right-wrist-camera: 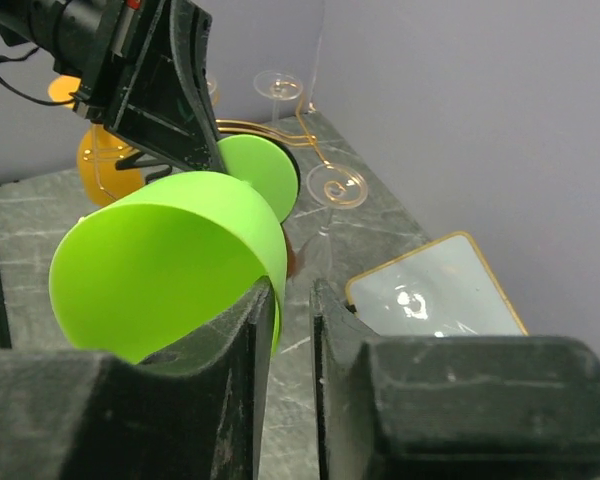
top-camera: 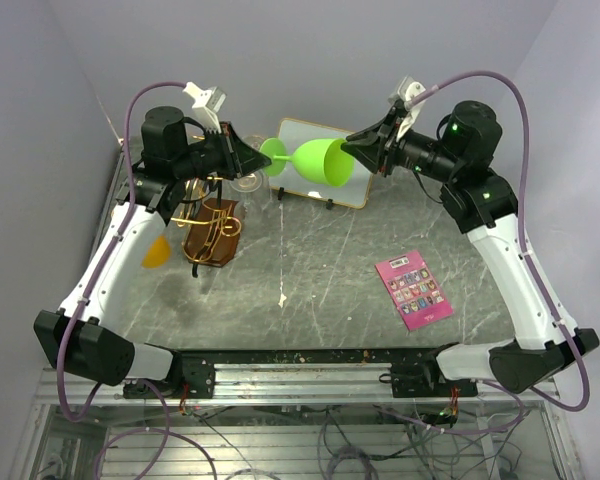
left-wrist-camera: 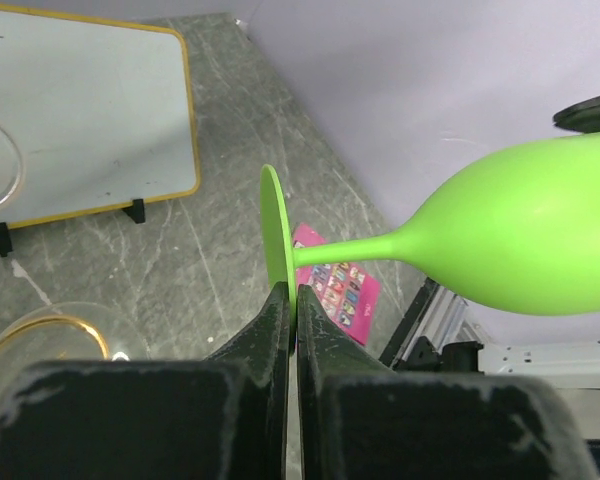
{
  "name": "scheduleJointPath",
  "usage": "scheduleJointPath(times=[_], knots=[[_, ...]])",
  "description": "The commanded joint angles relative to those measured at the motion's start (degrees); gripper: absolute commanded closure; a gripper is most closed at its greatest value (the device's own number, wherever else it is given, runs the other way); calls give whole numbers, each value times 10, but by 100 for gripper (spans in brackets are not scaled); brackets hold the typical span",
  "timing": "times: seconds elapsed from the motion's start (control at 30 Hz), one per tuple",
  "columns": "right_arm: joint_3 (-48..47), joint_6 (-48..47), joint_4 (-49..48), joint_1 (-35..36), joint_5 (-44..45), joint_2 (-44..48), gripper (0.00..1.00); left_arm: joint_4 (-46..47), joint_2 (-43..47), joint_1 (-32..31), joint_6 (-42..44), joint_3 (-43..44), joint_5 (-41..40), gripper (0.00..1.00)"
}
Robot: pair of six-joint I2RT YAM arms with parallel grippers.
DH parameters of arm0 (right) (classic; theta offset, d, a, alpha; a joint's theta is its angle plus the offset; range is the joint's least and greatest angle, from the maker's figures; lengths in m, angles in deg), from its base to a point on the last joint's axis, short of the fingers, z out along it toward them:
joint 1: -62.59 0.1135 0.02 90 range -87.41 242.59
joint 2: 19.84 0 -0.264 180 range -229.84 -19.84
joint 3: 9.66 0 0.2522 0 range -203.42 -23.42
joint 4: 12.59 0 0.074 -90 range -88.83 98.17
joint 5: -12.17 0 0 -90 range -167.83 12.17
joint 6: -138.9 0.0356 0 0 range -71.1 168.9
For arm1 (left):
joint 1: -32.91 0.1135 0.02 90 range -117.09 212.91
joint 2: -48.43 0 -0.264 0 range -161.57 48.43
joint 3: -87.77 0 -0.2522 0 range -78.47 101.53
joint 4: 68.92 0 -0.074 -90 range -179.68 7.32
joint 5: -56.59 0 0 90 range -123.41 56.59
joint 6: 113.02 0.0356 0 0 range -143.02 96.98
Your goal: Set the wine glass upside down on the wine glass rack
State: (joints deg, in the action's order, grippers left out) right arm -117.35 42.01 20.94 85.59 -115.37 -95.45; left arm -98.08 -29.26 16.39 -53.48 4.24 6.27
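Note:
A lime-green wine glass (top-camera: 320, 162) hangs sideways in the air between both arms, above the back of the table. My left gripper (top-camera: 258, 155) is shut on the edge of its round foot (left-wrist-camera: 277, 235), with the stem and bowl (left-wrist-camera: 520, 240) pointing away to the right. My right gripper (right-wrist-camera: 292, 290) straddles the bowl's rim (right-wrist-camera: 170, 260): one finger lies inside the bowl against the wall, the other stands apart from it with a gap, so it is open. The wine glass rack (top-camera: 212, 228), gold scrolled wire on a brown wooden base, stands below my left gripper.
A gold-framed white board (top-camera: 352, 190) stands at the back under the glass. A pink card (top-camera: 413, 290) lies flat to the right of centre. An orange glass (top-camera: 156, 250) and a clear glass (top-camera: 248, 183) are by the rack.

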Motion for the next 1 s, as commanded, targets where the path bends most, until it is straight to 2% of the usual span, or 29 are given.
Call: scheduleJointPath(times=[0.0, 0.2, 0.3, 0.47, 0.67, 0.8, 0.97], knots=[[4, -38, 13, 2, 15, 23, 74, -21, 15, -3, 43, 18, -28, 93], [5, -85, 60, 2, 41, 48, 44, -61, 25, -3, 105, 38, -51, 93], [6, -104, 87, 2, 50, 62, 33, -107, 27, -4, 160, 60, -79, 93], [9, -146, 133, 2, 66, 88, 26, -181, 41, -14, 286, 90, -134, 93], [13, -207, 180, 2, 66, 108, 20, -256, 56, -74, 421, 121, -201, 93], [28, -249, 204, 2, 62, 122, 18, -290, 65, -94, 483, 128, -203, 93], [50, -262, 212, 1, 104, 126, 15, -330, 80, -114, 579, 129, -195, 93]])
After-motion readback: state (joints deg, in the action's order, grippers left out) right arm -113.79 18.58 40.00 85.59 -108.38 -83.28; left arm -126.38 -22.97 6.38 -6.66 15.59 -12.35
